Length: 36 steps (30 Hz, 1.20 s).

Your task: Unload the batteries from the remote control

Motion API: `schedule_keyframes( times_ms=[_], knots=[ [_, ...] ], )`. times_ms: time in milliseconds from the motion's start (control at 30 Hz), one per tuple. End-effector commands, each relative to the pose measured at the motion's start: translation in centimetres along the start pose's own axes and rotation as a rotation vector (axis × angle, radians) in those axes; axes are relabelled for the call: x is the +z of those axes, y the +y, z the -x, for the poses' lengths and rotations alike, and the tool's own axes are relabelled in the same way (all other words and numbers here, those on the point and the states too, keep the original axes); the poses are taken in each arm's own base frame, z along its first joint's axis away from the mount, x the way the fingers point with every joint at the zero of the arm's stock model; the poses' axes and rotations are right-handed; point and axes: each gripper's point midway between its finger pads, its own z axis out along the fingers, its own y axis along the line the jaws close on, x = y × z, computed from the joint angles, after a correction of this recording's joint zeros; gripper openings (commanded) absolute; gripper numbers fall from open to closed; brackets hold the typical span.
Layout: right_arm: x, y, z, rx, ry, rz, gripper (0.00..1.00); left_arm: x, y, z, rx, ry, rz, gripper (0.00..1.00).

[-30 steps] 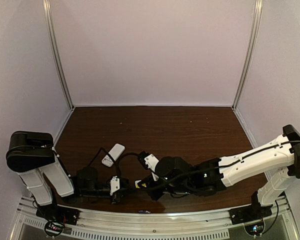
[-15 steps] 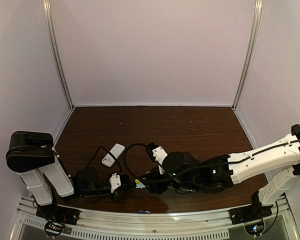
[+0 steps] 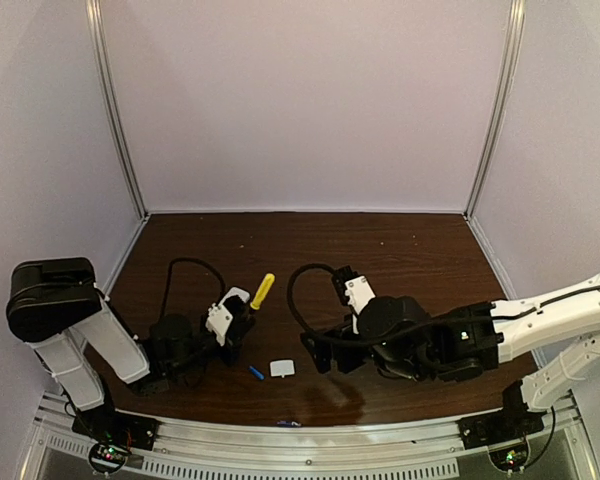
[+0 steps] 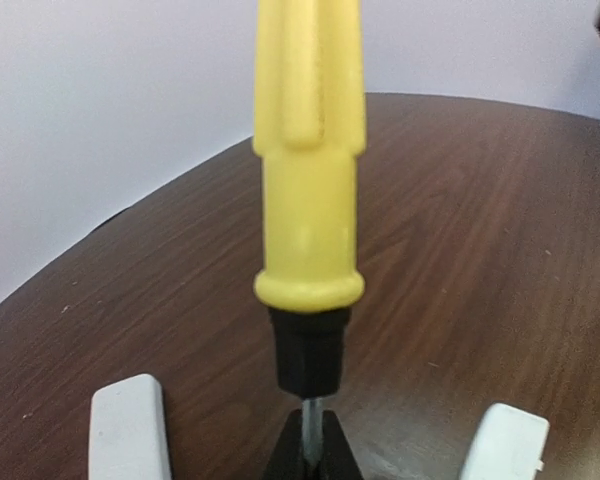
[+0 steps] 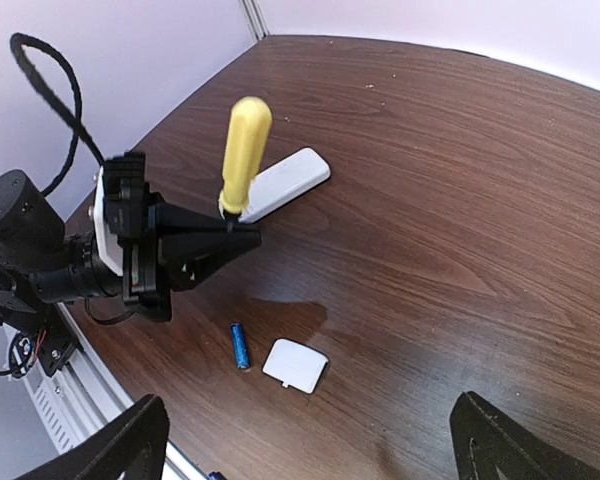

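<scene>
One battery point(image 5: 240, 346) is out, lying beside the cover point(image 5: 296, 364) near the table's point(image 5: 460, 200) front edge, with the right gripper point(image 5: 308, 425) spread wide over them and holding nothing. Left gripper point(image 4: 310, 455) pinches the screwdriver point(image 4: 308, 200) by its shaft, handle raised, probably to keep it clear. The remote point(image 5: 285, 183) lies just behind it.

Dark wood-grain desk point(image 5: 480, 200), faintly glossy; screwdriver point(image 4: 309, 180) handle smooth, probably plastic; remote control point(image 5: 290, 180) matt white plastic.
</scene>
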Motion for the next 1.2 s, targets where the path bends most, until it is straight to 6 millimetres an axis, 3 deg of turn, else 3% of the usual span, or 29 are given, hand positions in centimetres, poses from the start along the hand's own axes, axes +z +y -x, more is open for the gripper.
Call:
schedule_keyframes(
  times_ms=[0, 233, 533, 1033, 1167],
  knots=[
    [-0.6, -2.5, 0.1, 0.0, -0.02, -0.097, 1.0, 0.6, 4.9, 3.4, -0.194, -0.119, 0.159, 0.0],
    [-0.3, -2.8, -0.1, -0.009, -0.012, -0.118, 1.0, 2.6, 6.6, 0.1, -0.209, 0.057, 0.253, 0.0],
    [0.1, -2.9, -0.5, -0.022, 0.0, -0.134, 1.0, 4.6, 7.3, -2.7, -0.253, 0.196, 0.298, 0.0],
    [0.4, -2.7, -0.7, -0.028, 0.014, -0.132, 1.0, 6.2, 6.7, -4.3, -0.277, 0.283, 0.277, 0.0],
    [0.3, -2.7, -0.7, -0.028, 0.014, -0.132, 1.0, 6.5, 6.6, -4.5, -0.281, 0.294, 0.276, 0.09]
  ],
)
